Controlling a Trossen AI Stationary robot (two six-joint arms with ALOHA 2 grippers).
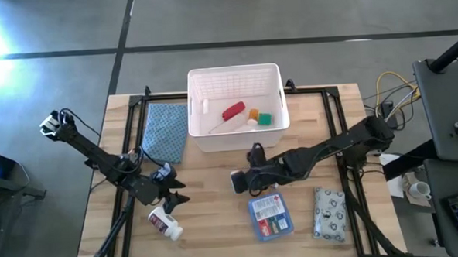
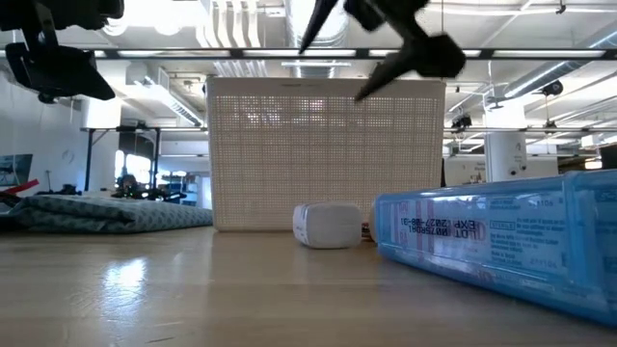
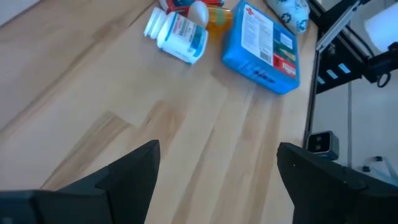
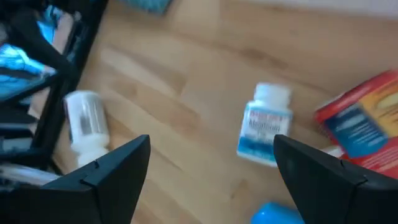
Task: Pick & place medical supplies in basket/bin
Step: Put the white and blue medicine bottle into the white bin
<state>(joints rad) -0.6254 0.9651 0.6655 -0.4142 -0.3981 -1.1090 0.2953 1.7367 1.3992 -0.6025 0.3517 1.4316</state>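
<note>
The white slotted basket [image 1: 234, 105] stands at the table's far middle and holds a red tube [image 1: 234, 111], a green box [image 1: 264, 119] and other small items. My right gripper [image 1: 251, 182] is open just in front of the basket and points toward the table's left. A white pill bottle with a blue label [image 4: 264, 134] lies on its side ahead of its fingers. My left gripper [image 1: 176, 199] is open at the near left. A second white bottle [image 1: 165, 223] lies on the table beside it. A flat blue pack [image 1: 270, 216] and a patterned pouch [image 1: 330, 213] lie flat at the near right.
A blue textured cloth [image 1: 167, 131] lies flat to the left of the basket. Black frame rails [image 1: 341, 131] run along the table's left and right sides. Bare wood [image 1: 208, 176] shows between the two grippers.
</note>
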